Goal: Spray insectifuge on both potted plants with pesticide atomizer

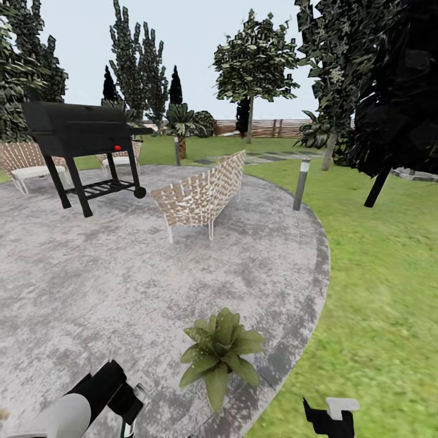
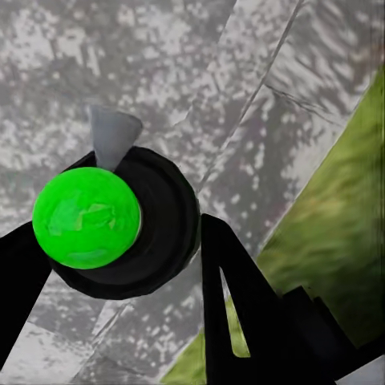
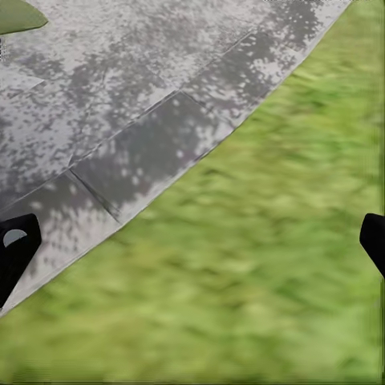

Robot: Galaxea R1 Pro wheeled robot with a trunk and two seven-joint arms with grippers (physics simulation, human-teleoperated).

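One potted plant (image 1: 222, 353), a low rosette of broad speckled green leaves, sits on the grey paved patio (image 1: 91, 274) near its curved edge; the leaves hide its pot. The other potted plant is out of view. My left gripper (image 1: 125, 407) hovers just left of the plant. In the left wrist view this gripper (image 2: 120, 269) is shut on the pesticide atomizer (image 2: 120, 220), seen end-on as a dark round body with a bright green cap and a grey nozzle. My right gripper (image 1: 331, 417) is open over the lawn (image 1: 377, 274), with its fingertips (image 3: 14, 253) far apart above grass and paving.
A black grill (image 1: 79, 131) stands at the back left of the patio. A woven chair (image 1: 201, 191) is in the middle and more chairs (image 1: 24, 161) are behind the grill. A grey bollard light (image 1: 301, 182) marks the patio edge. Trees and a slat fence (image 1: 267, 128) lie beyond.
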